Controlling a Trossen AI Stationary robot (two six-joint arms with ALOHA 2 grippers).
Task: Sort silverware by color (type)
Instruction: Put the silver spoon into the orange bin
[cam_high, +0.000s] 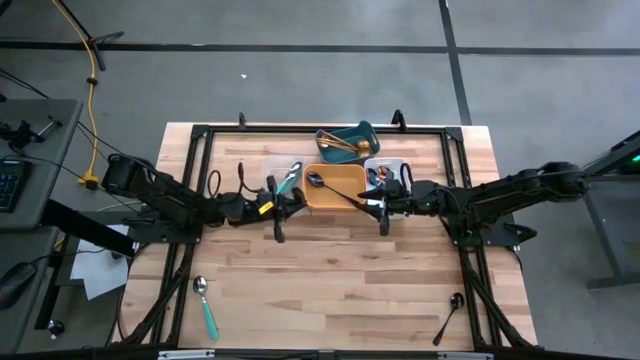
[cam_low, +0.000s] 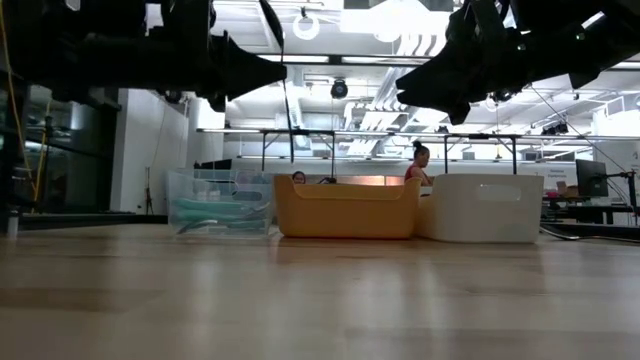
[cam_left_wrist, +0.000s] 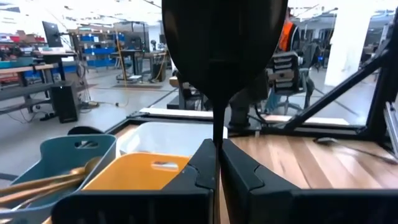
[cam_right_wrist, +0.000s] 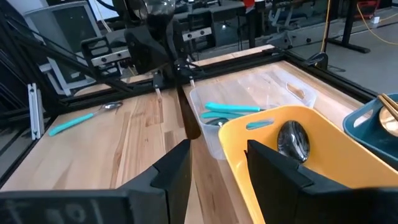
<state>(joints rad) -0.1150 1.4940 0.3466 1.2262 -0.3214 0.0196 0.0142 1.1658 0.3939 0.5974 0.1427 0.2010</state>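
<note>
Both arms reach level toward the table's middle, wrists nearly meeting in front of the trays. The left gripper (cam_left_wrist: 217, 163) is pinched tight on a black spoon (cam_left_wrist: 217, 43) — handle clamped between the fingers, bowl up above them, long axis upright, crosswise to the gripper, near the yellow tray (cam_high: 340, 187). The right gripper (cam_right_wrist: 217, 163) hangs spread and empty — another black spoon (cam_right_wrist: 293, 140) lies in that tray just ahead.

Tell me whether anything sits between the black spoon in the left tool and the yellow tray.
Nothing visible blocks it. The left tool holds the black spoon above the table, with the yellow tray just ahead. The clear tray lies beside that path, and the open right tool hovers at the yellow tray's opposite side.
</note>
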